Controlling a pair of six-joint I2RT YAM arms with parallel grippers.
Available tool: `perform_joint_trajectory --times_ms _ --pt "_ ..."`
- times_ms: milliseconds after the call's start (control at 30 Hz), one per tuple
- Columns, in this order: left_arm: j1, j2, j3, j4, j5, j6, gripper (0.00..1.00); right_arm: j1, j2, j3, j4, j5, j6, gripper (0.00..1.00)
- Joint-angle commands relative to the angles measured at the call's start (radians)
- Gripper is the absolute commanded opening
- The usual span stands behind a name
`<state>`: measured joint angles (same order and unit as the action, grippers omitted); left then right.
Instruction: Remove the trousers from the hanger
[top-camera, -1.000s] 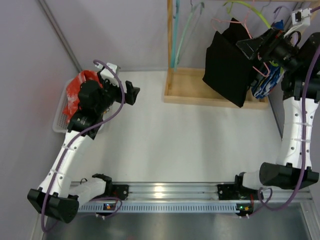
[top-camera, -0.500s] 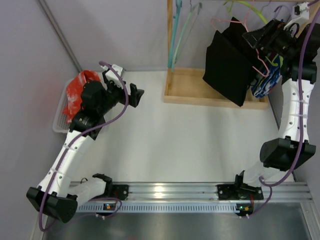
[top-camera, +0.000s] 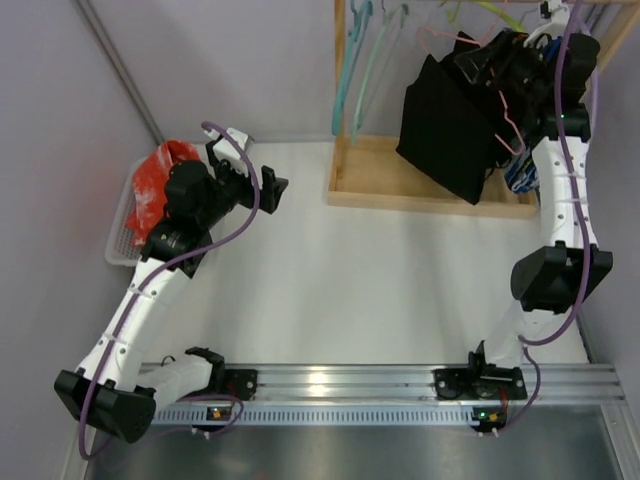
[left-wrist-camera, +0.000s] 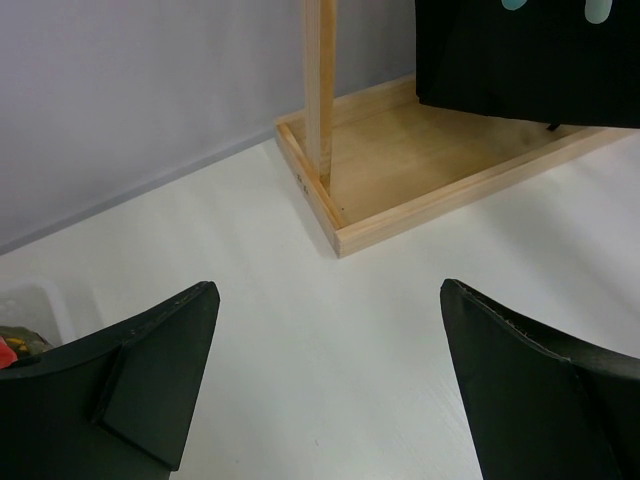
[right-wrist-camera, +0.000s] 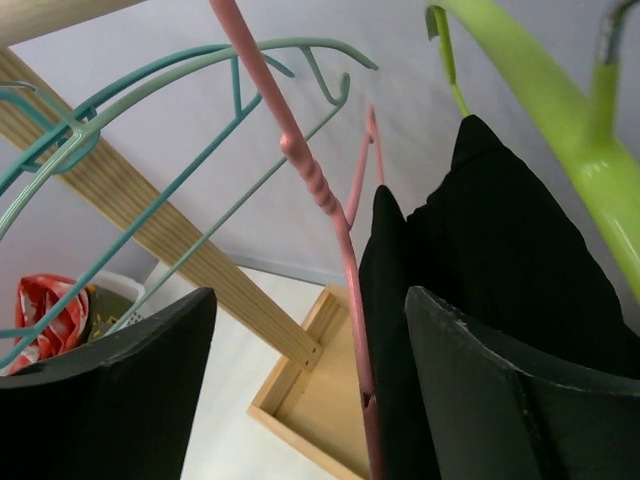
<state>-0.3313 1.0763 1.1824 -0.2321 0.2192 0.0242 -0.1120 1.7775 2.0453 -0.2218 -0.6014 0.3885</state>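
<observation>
Black trousers (top-camera: 440, 135) hang over the wooden rack (top-camera: 385, 175), right claw (top-camera: 478, 62) at their top; red trousers (top-camera: 158, 178) lie in the basket (top-camera: 116, 248).

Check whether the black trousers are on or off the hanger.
On. The trousers hang draped over the pink hanger on the rack; the right gripper is open, gripping nothing.

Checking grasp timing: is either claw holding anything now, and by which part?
Nothing is held. The right claw is open, the pink hanger and black trousers showing between its jaws, unclamped. The left claw is open above the table.
</observation>
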Motion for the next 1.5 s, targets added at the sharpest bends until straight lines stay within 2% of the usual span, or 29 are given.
perform_joint_trajectory --times_ms 0,100,367,433,467,567,600,700,967,1467 --pt "-0.006 -0.006 0.037 0.057 -0.011 0.019 0.98 0.035 0.037 0.082 0.088 0.037 -0.020 0.75" --pt "-0.006 -0.006 0.039 0.057 -0.015 0.023 0.99 0.046 0.057 0.093 0.116 0.043 -0.001 0.65" --pt "-0.006 0.010 0.042 0.057 -0.012 0.014 0.99 0.063 0.091 0.104 0.174 0.091 0.015 0.57" --pt "-0.006 0.010 0.043 0.057 -0.014 0.014 0.99 0.063 0.100 0.108 0.189 0.094 0.029 0.48" --pt "-0.008 0.010 0.042 0.057 -0.015 0.016 0.99 0.063 0.105 0.110 0.196 0.092 0.044 0.39" --pt "-0.008 0.008 0.039 0.057 -0.017 0.017 0.99 0.063 0.111 0.111 0.211 0.077 0.073 0.26" --pt "-0.008 0.008 0.037 0.057 -0.018 0.017 0.99 0.063 0.109 0.110 0.240 0.060 0.094 0.15" --pt "-0.008 0.007 0.036 0.057 -0.021 0.022 0.99 0.064 0.100 0.110 0.271 0.037 0.134 0.07" --pt "-0.008 0.005 0.034 0.057 -0.024 0.019 0.99 0.064 0.047 0.101 0.364 0.046 0.242 0.00" --pt "-0.009 -0.003 0.049 0.060 -0.030 -0.001 0.99 0.066 -0.038 0.104 0.397 0.141 0.271 0.00"
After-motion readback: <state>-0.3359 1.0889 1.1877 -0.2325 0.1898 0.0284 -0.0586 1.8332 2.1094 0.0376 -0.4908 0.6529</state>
